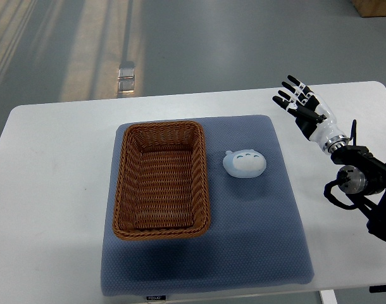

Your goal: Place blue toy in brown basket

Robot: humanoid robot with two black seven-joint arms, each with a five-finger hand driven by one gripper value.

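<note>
The right hand (302, 103) is seen at the right side of the white table (54, 190), its arm entering from the right edge; the fingers (286, 96) are spread and extended toward the far left, and nothing is held in them; the hand is poised above bare tabletop just beyond the right border of the grey-blue mat (256, 234).

The blue toy (244, 163) is found to the hand's left and nearer the robot, lying on the mat; it is a pale, rounded figure with a few small dark marks on top; it is well apart from the hand, and no object is placed between the 2, only open mat and table surface.

Further left of the toy, the brown basket (202, 171) is set on the same mat; it is a rectangular wicker basket with its long side running away from the robot; its right wall is near the toy but is not touched by it; only its woven floor is seen inside.

Beyond the table's far edge, a grey floor is visible, with 1 small pale block (126, 76) resting on it.
</note>
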